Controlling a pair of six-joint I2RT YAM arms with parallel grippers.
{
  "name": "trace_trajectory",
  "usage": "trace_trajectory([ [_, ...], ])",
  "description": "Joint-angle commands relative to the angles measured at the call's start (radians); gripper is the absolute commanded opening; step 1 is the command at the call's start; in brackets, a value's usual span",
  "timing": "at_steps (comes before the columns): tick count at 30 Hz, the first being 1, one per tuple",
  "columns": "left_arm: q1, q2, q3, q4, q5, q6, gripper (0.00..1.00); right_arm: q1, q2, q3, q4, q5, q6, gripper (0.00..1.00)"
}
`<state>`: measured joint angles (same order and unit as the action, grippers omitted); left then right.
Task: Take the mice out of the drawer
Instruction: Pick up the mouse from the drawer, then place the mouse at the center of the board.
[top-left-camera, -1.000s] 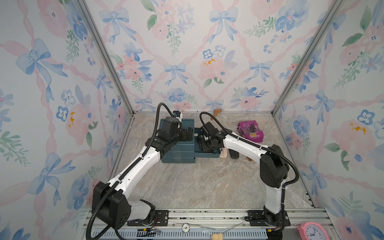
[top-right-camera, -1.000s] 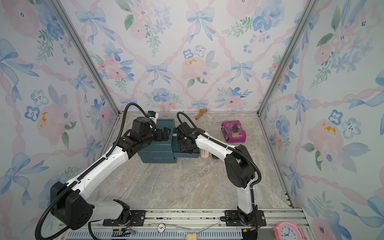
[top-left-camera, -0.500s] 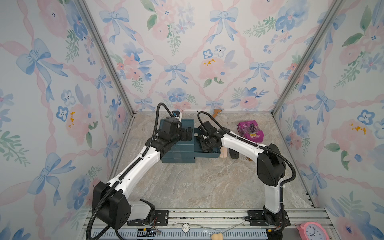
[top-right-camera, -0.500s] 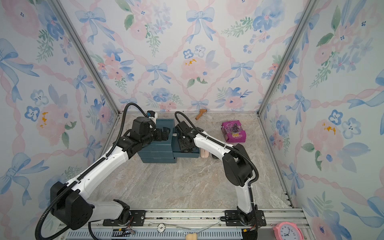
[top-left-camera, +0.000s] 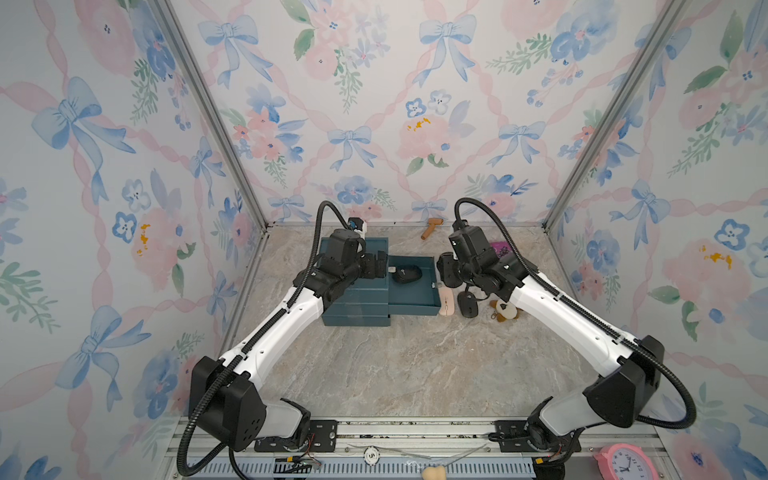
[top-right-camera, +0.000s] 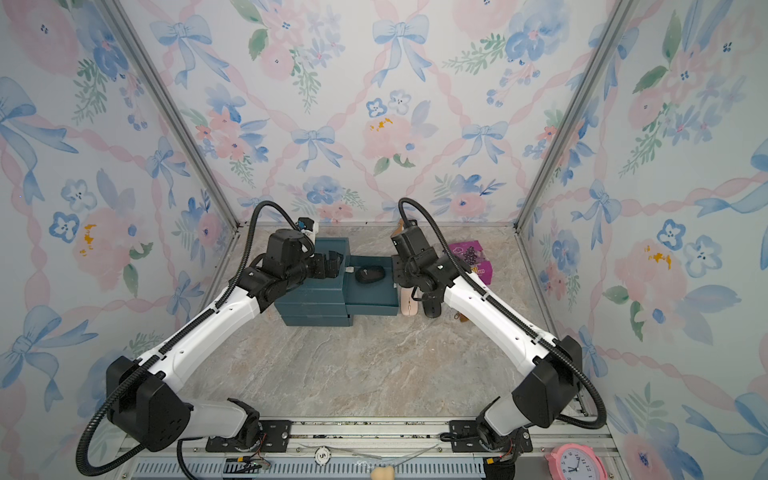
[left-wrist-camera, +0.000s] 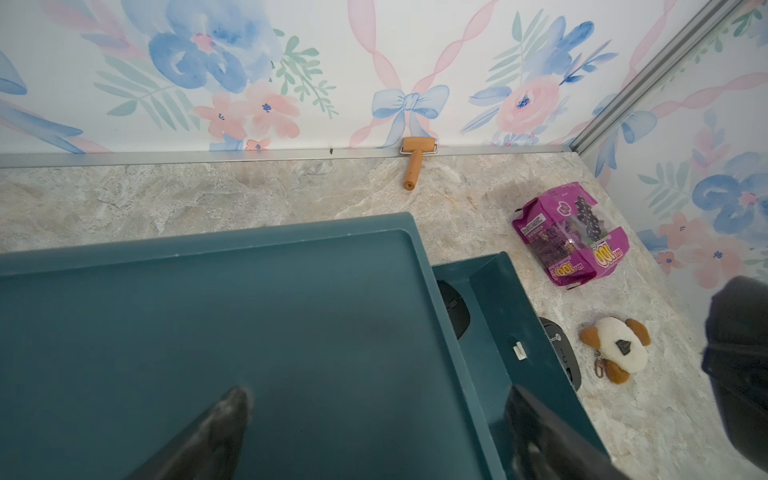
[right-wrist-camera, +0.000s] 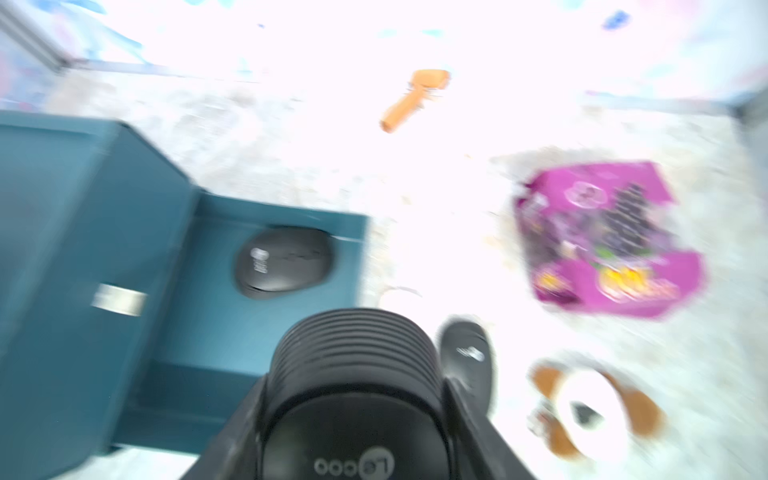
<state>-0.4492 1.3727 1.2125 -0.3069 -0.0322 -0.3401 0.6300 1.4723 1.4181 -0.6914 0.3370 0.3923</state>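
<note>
Forearm (top-left-camera: 552, 307) inward toward drawer (top-left-camera: 413, 296), right gripper (top-left-camera: 449, 271) around black mouse (right-wrist-camera: 353, 365)

Both top views high over the front rail (top-left-camera: 415, 428), facing down toward the back wall (top-left-camera: 374, 124), wide on the whole tabletop (top-left-camera: 395, 365), both wrist views close, angled downward, sharing the open drawer (left-wrist-camera: 494, 291) and purple packet (left-wrist-camera: 569, 237), right wrist view blurred

The black mouse (top-left-camera: 407, 274) looks matt, the drawer (top-left-camera: 415, 298) smooth plastic, the roller (top-left-camera: 430, 227) wooden.
</note>
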Motion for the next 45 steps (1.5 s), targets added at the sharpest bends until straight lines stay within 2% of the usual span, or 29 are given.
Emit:
trace_trajectory([
  [1, 0.004, 0.008, 0.045, -0.011, 0.036, 0.039, 0.98, -0.037, -0.085, -0.151, -0.103, 0.046, 0.011, 0.36],
  [9, -0.007, 0.002, 0.083, -0.011, 0.046, 0.059, 0.98, -0.075, -0.296, -0.538, -0.021, -0.012, 0.126, 0.36],
  [15, -0.015, 0.004, 0.087, -0.011, 0.043, 0.05, 0.98, -0.082, -0.273, -0.671, 0.105, -0.079, 0.154, 0.36],
  [26, -0.029, -0.045, 0.052, -0.011, 0.0, 0.014, 0.98, -0.129, -0.018, -0.642, 0.199, -0.163, 0.086, 0.36],
  [31, -0.033, -0.064, 0.035, -0.011, -0.023, 0.003, 0.98, -0.147, 0.006, -0.653, 0.217, -0.174, 0.083, 0.36],
  [35, -0.034, -0.063, 0.032, -0.011, -0.028, -0.003, 0.98, -0.157, 0.015, -0.658, 0.215, -0.172, 0.074, 0.43],
  [43, -0.036, -0.05, 0.036, -0.011, -0.026, -0.007, 0.98, -0.171, 0.075, -0.63, 0.234, -0.176, 0.045, 0.44],
  [45, -0.037, -0.05, 0.036, -0.011, -0.03, -0.005, 0.98, -0.172, 0.095, -0.614, 0.221, -0.176, 0.036, 0.47],
])
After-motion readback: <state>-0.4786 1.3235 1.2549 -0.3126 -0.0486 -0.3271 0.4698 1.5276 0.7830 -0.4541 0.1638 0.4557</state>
